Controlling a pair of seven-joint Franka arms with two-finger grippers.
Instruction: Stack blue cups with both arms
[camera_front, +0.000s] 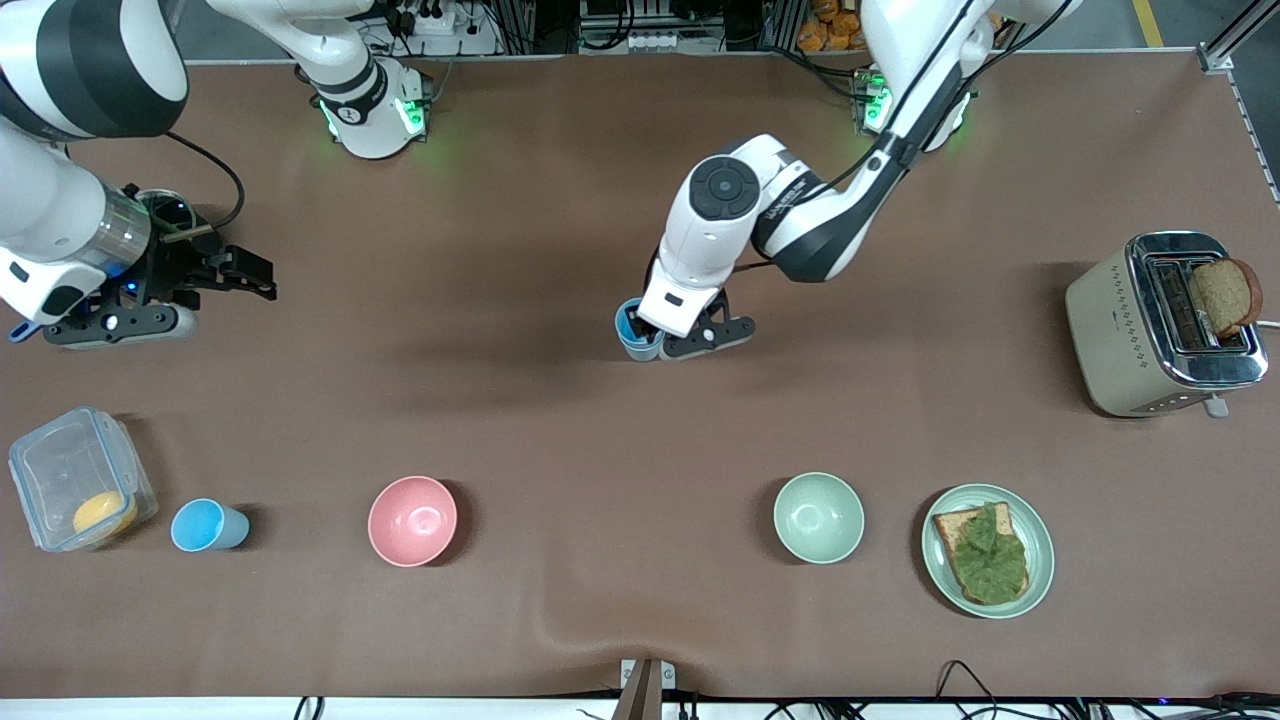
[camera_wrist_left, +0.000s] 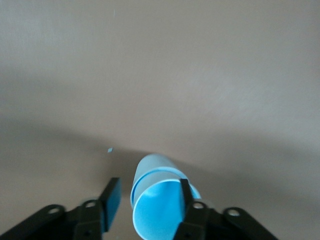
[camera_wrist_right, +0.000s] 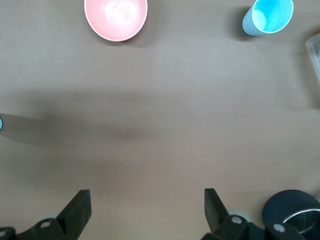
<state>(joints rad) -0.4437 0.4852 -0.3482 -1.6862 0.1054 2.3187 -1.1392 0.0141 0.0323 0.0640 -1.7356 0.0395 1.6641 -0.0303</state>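
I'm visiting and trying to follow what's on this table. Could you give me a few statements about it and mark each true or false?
1. One blue cup stands between the plastic box and the pink bowl. True.
2. The left end effector is at the pink bowl. False: it is at a blue cup mid-table, one finger inside the rim.
3. The right end effector holds a cup. False: it is open and empty.
4. Bread sticks out of the toaster. True.
5. The green bowl sits on the plate. False: it stands beside it.
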